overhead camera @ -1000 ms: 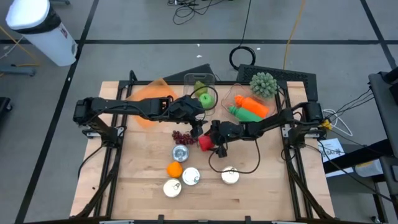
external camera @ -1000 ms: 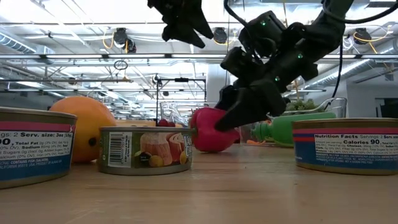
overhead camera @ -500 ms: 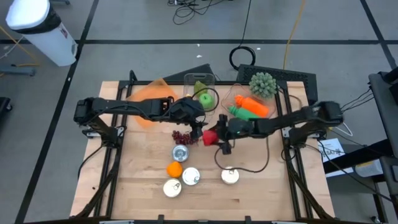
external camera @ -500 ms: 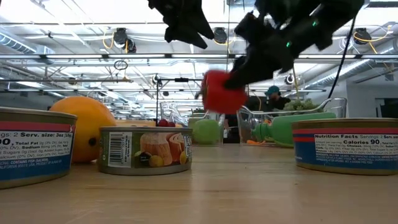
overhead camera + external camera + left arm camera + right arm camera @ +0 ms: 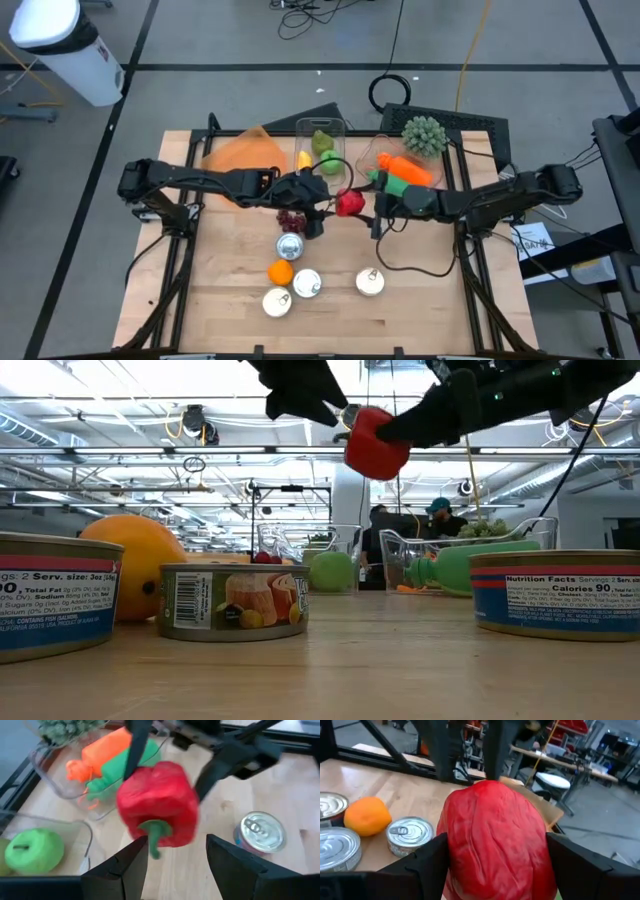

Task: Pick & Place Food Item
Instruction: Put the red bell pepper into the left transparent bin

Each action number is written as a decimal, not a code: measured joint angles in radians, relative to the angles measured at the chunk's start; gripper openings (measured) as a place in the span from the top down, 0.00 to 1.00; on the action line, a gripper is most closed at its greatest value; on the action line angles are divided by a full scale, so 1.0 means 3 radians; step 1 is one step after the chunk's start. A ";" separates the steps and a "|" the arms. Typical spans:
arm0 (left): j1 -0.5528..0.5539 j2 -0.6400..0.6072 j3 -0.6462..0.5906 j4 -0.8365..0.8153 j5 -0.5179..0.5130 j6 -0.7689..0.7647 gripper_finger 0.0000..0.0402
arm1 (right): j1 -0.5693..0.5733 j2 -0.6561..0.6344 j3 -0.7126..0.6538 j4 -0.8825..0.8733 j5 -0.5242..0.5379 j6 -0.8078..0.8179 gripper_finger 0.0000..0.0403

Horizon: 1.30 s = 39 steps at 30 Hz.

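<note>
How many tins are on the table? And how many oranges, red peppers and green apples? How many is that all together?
Tins: 4
Orange: 1
Red pepper: 1
Green apple: 1
Total: 7

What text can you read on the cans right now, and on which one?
"Nutrition Facts", "Servings: 2", "Calories 90": right can, low view.
"Serv. size: 3oz", "Sodium 180mg", "CONTAINS FOR TUNA": left can; partly cut off.
Middle can: barcode and a picture; print too small to read.
High view: nothing readable.
</note>
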 joint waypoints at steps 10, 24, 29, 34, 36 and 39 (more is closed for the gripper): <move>0.0000 0.0004 -0.0069 -0.0013 -0.0189 -0.0091 0.47 | 0.0126 0.0001 -0.0005 0.0327 0.0001 -0.0202 0.31; 0.0005 0.0003 -0.0072 0.0118 0.0027 0.0063 0.73 | 0.0130 0.0016 -0.0004 0.0322 -0.0009 -0.0185 0.31; 0.0000 0.0003 -0.0072 0.0167 0.0099 0.0069 0.89 | 0.0127 0.0016 -0.0003 0.0354 -0.0008 -0.0188 0.31; -0.0002 0.0003 -0.0073 0.0212 0.0132 0.0080 0.94 | 0.0129 0.0013 -0.0003 0.0352 0.0000 -0.0178 0.29; -0.0014 0.0003 -0.0073 0.0221 0.0092 0.0079 0.94 | 0.0129 0.0013 -0.0003 0.0350 -0.0005 -0.0168 0.27; -0.0020 -0.0001 -0.0073 0.0231 0.0020 0.0079 0.94 | 0.0129 0.0014 -0.0003 0.0339 -0.0007 -0.0201 0.23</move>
